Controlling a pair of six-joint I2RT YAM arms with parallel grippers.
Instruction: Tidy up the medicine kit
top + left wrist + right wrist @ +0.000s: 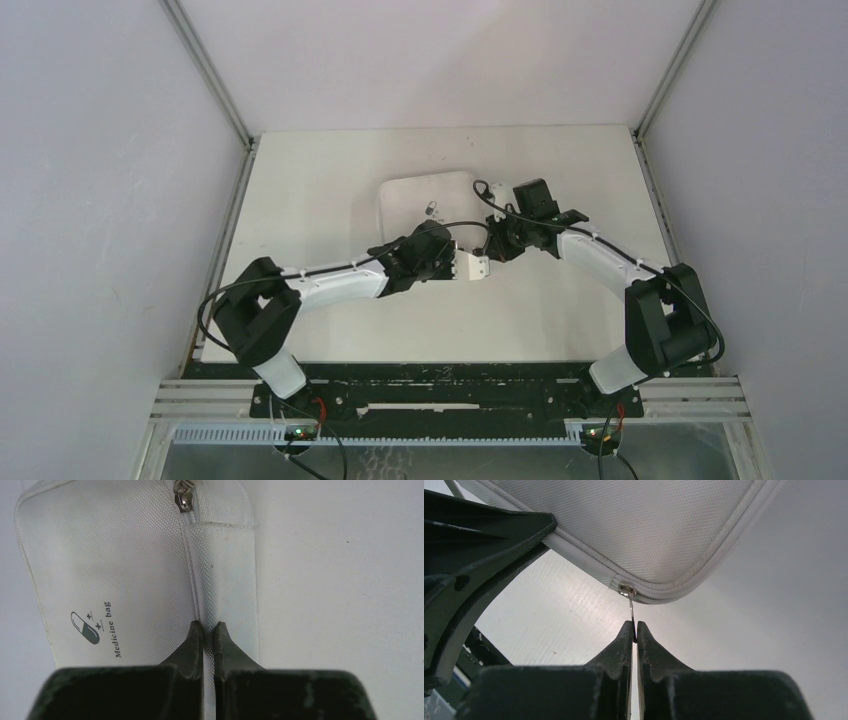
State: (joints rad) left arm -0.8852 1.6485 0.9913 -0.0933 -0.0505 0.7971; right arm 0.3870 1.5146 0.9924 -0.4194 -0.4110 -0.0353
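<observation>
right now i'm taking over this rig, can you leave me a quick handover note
Left hand: shut, pinching the medicine kit along its zip seam.
Right hand: shut on the zip pull at a corner of the kit.
Kit: flat on the table between the two arms, lid down, logo up.
Done: both grips are set.
Left: probably run the zip. How far along it is, and what is inside, cannot be seen.

The white woven-fabric, rounded-rectangular zip medicine kit (425,200) lies flat with its lid down toward the far middle of the white table (320,200), top face showing a small dark pill logo (85,627) lettered "Medicine bag", metal zipper pull (183,501) at one side edge.
</observation>
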